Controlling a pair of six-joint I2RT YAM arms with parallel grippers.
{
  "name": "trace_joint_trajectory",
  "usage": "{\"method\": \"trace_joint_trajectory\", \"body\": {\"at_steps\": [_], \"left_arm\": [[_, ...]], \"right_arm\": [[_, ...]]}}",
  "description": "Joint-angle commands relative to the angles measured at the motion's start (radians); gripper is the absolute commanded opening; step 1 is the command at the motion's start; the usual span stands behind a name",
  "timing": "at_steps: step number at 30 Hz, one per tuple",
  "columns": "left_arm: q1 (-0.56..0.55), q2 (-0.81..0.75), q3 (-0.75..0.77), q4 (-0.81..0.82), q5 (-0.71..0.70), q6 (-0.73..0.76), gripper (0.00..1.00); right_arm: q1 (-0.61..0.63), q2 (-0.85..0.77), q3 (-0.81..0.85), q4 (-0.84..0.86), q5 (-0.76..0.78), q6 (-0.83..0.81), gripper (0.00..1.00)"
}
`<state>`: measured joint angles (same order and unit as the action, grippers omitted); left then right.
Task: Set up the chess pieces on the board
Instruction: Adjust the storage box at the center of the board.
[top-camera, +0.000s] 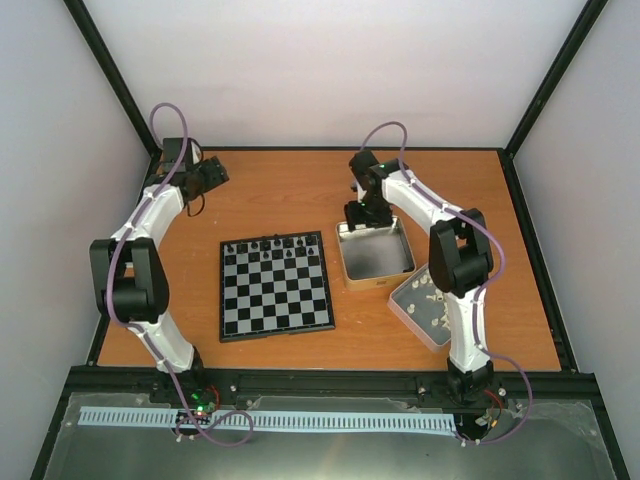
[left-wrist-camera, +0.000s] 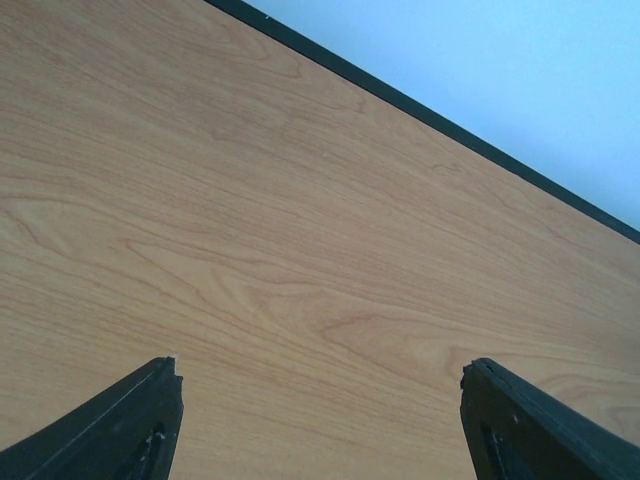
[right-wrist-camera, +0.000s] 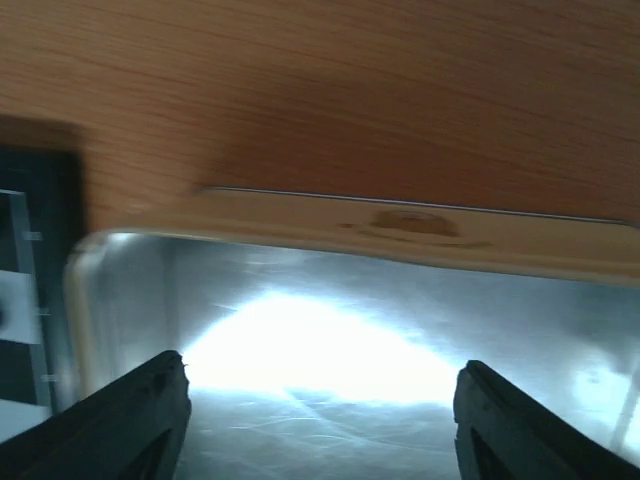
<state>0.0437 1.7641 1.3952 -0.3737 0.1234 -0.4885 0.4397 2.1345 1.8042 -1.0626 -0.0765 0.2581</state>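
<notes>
At the far left corner of the worktop the left fingers hang over bare wood. In the left wrist view they are spread wide apart and nothing is between them, so they are released.

In the middle of the worktop lies the board, flat, with one side just beside the silver tin. The black chess pieces stand on its far rows; they are too small to tell their kinds.

To the right, the right fingers are also parted and grasp nothing. They hover over the far left corner of the silver tin, and the wrist view shows its shiny floor below them.

Further right and nearer, a second tin touches the first and holds the cream-white pieces, lying in a loose heap.
</notes>
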Motion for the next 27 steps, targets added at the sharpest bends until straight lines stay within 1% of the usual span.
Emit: {"method": "trace_joint_trajectory", "body": {"at_steps": [1, 3, 7, 10, 14, 17, 18, 19, 23, 26, 27], "left_arm": [[0.007, -0.111, -0.045, 0.016, 0.019, 0.001, 0.77], [0.007, -0.153, -0.076, 0.015, 0.020, 0.010, 0.78], [0.007, -0.239, -0.143, 0.015, 0.029, 0.026, 0.78], [0.007, -0.296, -0.185, 0.019, 0.030, 0.038, 0.79], [0.007, -0.353, -0.222, 0.024, 0.046, 0.047, 0.80], [0.007, -0.391, -0.237, 0.021, 0.049, 0.052, 0.81], [0.007, -0.400, -0.239, 0.021, 0.049, 0.056, 0.81], [0.008, -0.409, -0.245, 0.019, 0.048, 0.058, 0.81], [0.008, -0.433, -0.258, 0.019, 0.055, 0.056, 0.81], [0.007, -0.444, -0.266, 0.026, 0.067, 0.050, 0.82], [0.007, -0.447, -0.267, 0.027, 0.072, 0.050, 0.82]], "right_arm": [[0.079, -0.033, 0.058, -0.016, -0.026, -0.015, 0.75], [0.092, -0.034, 0.050, -0.004, -0.035, 0.011, 0.77], [0.118, 0.006, 0.069, -0.003, -0.035, 0.038, 0.76], [0.136, 0.043, 0.090, 0.008, -0.021, 0.033, 0.67], [0.141, 0.074, 0.083, 0.029, -0.013, -0.009, 0.52], [0.144, 0.086, 0.072, 0.041, 0.014, -0.053, 0.45], [0.145, 0.088, 0.072, 0.041, 0.020, -0.063, 0.43], [0.145, 0.089, 0.071, 0.044, 0.020, -0.074, 0.38], [0.152, 0.085, 0.057, 0.066, 0.025, -0.123, 0.26], [0.154, 0.090, 0.054, 0.085, 0.040, -0.190, 0.17], [0.154, 0.094, 0.058, 0.087, 0.045, -0.216, 0.13]]}}
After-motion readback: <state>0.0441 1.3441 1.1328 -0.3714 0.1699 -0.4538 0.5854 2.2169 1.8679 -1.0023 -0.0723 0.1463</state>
